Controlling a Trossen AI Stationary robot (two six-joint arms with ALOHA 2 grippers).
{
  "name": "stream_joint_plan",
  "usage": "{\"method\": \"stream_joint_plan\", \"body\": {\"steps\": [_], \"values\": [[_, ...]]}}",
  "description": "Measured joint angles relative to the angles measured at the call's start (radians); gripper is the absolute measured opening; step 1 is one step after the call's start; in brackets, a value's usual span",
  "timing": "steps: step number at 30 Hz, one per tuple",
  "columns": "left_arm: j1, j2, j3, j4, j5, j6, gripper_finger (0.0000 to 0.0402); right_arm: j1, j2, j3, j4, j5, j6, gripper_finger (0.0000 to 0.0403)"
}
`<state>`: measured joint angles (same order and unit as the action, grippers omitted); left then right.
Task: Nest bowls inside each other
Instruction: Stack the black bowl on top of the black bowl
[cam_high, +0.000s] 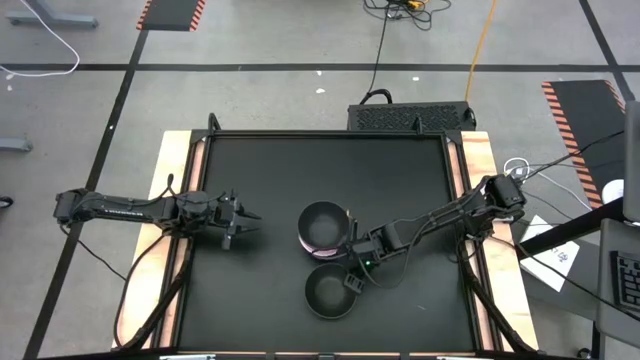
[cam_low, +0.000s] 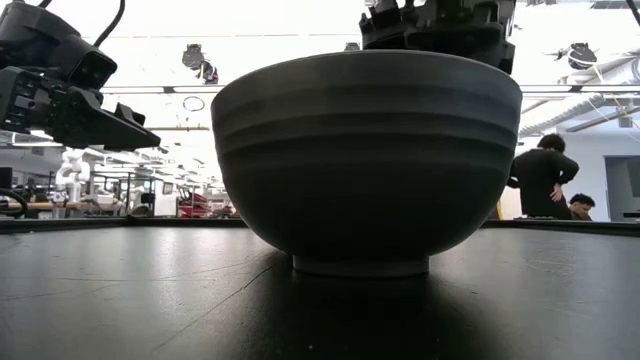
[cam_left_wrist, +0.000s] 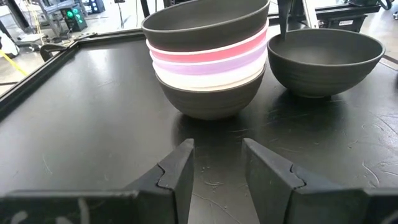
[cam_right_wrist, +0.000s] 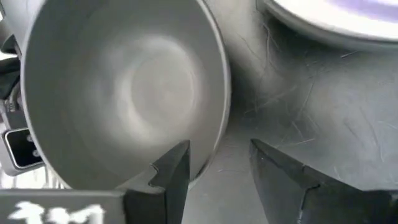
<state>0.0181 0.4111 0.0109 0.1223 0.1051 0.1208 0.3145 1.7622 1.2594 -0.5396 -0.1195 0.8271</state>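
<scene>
A stack of nested bowls stands mid-table on its black bottom bowl: black on top, then pink, lavender, white, black. A single black bowl stands upright on its foot just nearer the table's near edge. My right gripper is open over that bowl's right rim, one finger inside the rim and the other outside; I see no touch. My left gripper is open, low over the mat, left of the stack.
A black mat covers the table inside a raised frame with wooden edges. Bare mat lies to the left, far side and right of the bowls. Beyond the table, people stand in the room.
</scene>
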Motion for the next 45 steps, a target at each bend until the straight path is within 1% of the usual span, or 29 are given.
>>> {"method": "stream_joint_plan", "body": {"steps": [10,13,16,20,21,28,30,33,35,40,45], "values": [[0.0,0.0,0.0,0.0,0.001,0.007,0.0136,-0.004,0.001,-0.015,0.021,-0.013,-0.046,0.0155],[0.0,0.0,0.0,-0.001,0.001,0.007,0.0136,-0.007,0.0,-0.015,0.02,-0.013,-0.072,0.0143],[0.0,0.0,0.0,-0.006,0.001,0.007,0.0136,-0.014,0.0,-0.015,0.02,-0.015,-0.089,0.0107],[0.0,0.0,0.0,-0.014,0.001,0.007,0.0136,-0.022,0.0,-0.015,0.015,-0.016,-0.107,0.0024],[0.0,0.0,0.0,-0.016,0.001,0.006,0.0136,-0.025,0.0,-0.015,0.016,-0.016,-0.119,0.0013],[0.0,0.0,0.0,-0.017,0.002,0.006,0.0136,-0.038,0.0,-0.015,0.021,-0.016,-0.144,0.0005],[0.0,0.0,0.0,-0.02,0.002,0.006,0.0136,-0.039,-0.002,-0.015,0.024,-0.034,-0.143,0.0005],[0.0,0.0,0.0,-0.022,0.002,0.006,0.0136,-0.029,-0.019,-0.016,0.073,-0.048,-0.143,0.0003],[0.0,0.0,0.0,-0.022,0.002,0.006,0.0136,-0.018,-0.042,-0.016,0.111,-0.073,-0.139,0.0003],[0.0,0.0,0.0,-0.022,0.002,0.009,0.0136,0.006,-0.123,-0.016,0.174,-0.065,-0.136,0.0002],[0.0,0.0,0.0,-0.021,0.002,0.013,0.0136,-0.011,-0.224,-0.016,0.161,-0.006,-0.163,0.0001]]}}
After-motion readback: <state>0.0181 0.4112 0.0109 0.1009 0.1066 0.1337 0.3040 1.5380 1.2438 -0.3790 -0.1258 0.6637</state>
